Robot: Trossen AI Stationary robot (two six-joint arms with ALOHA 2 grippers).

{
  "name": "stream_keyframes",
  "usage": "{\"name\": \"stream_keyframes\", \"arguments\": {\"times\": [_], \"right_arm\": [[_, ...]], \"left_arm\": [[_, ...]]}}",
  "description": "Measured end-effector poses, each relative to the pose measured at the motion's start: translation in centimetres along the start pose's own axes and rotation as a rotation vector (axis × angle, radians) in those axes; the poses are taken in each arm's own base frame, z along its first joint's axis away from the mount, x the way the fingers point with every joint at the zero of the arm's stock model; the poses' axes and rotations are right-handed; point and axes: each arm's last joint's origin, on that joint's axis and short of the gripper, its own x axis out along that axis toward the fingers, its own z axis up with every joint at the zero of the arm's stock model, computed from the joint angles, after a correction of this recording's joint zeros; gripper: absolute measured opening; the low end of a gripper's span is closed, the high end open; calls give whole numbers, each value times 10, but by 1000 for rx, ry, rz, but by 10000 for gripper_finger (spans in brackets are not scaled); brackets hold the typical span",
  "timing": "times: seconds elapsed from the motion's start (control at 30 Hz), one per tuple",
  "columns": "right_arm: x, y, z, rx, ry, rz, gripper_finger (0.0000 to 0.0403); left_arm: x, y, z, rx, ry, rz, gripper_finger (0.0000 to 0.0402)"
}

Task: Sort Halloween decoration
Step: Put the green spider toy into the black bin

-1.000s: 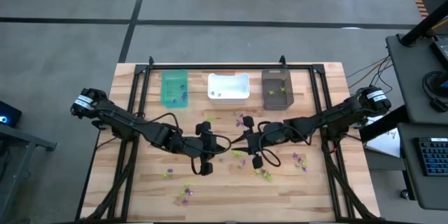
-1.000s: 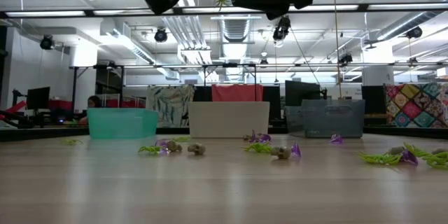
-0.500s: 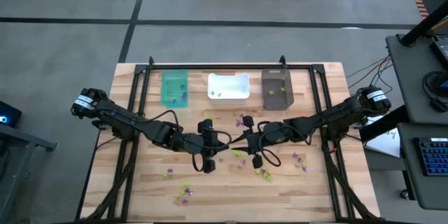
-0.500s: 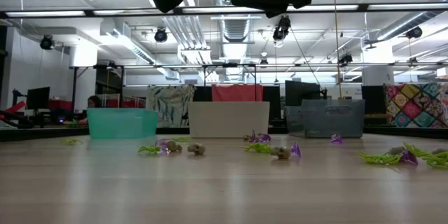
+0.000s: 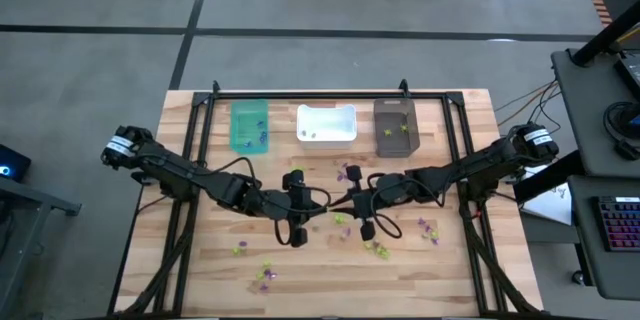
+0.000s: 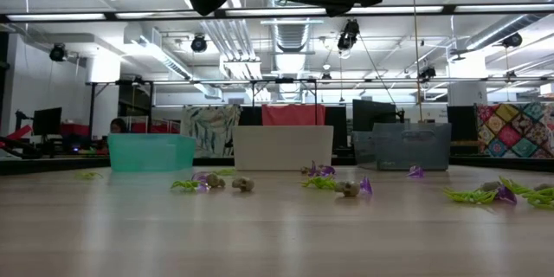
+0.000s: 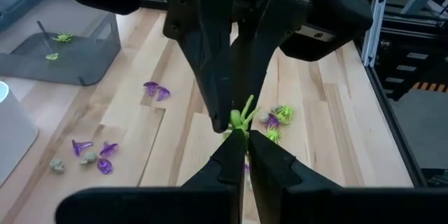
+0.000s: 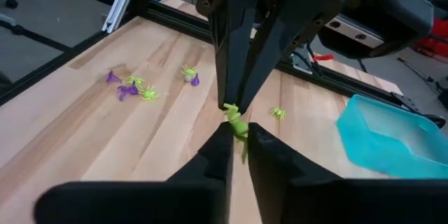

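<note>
Now the right gripper (image 8: 238, 136) is seen clenched on a lime-green spider (image 7: 241, 119), where a second ago its jaws stood slightly apart. The left gripper (image 7: 241, 143) is likewise pinched shut on the same trinket, mid-air above the wooden table (image 5: 450, 250). A handover is judged under way. The spider is thin-legged, glossy plastic. Others lie scattered before the teal bin (image 5: 249, 126), white bin (image 5: 327, 123) and dark bin (image 5: 396, 127).

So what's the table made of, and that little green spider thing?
The table looks like wood: pale planks with visible grain and seams, and a smooth, slightly shiny finish. The green spider, pinched between the tips of the left gripper and right gripper, looks like plastic: bright even lime colour, thin legs. Whether it's hard or rubbery is unclear.
</note>
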Motion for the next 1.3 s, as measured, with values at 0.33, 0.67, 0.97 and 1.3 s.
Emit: {"name": "stream_keyframes", "arguments": {"times": [0.33,0.67,0.97,1.3], "right_arm": [[0,0,0,3,1,0,9],[-2,-5,1,53,13,-57,9],[-44,-65,-24,248,391,-512,9],[-125,-170,-83,653,870,-817,9]], "left_arm": [[0,0,0,1,1,5,4],[-2,2,-3,40,32,19,91],[-9,7,-9,22,114,67,139],[-9,7,-8,12,96,91,142]]}}
